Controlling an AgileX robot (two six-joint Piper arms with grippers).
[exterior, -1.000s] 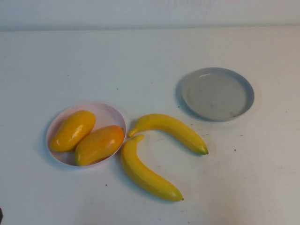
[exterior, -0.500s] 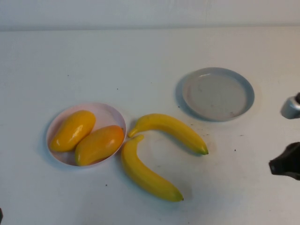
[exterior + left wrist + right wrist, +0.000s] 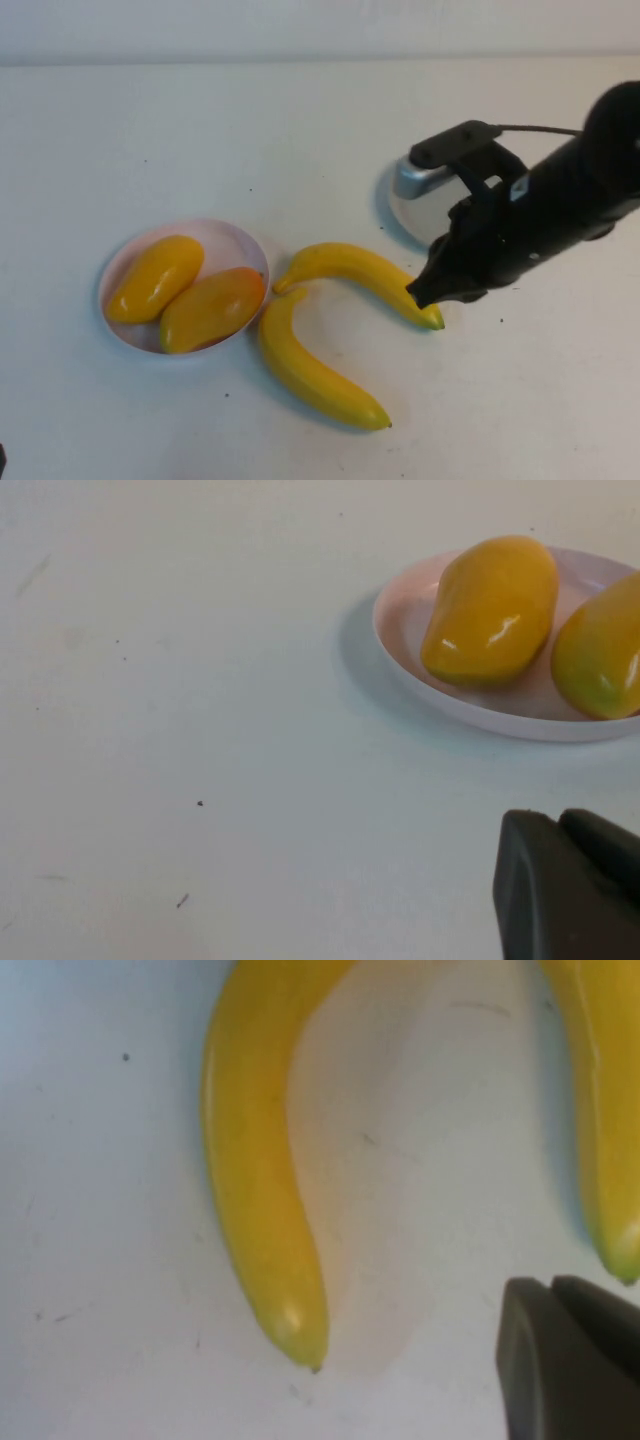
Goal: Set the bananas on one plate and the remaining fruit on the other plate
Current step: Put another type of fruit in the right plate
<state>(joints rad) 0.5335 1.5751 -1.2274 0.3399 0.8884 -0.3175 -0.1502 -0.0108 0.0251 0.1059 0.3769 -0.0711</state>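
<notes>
Two bananas lie on the white table [image 3: 150, 130]: the far banana [image 3: 362, 277] and the near banana [image 3: 315, 372], their stem ends almost meeting beside the pink plate [image 3: 232, 241]. Two mangoes rest side by side on that plate, a yellow mango [image 3: 155, 278] and an orange mango [image 3: 211, 308]. There are two plates in all; the grey plate [image 3: 408, 210] is mostly covered by the right arm.

The right gripper [image 3: 420, 293], its jaws pressed together on nothing, sits just above the far banana's green tip; the near banana lies toward the robot from it, the pink plate well off to its left, the grey plate just behind it.

The left gripper [image 3: 570, 890], also closed and empty, hangs well away from the pink plate.

No writing is readable.
</notes>
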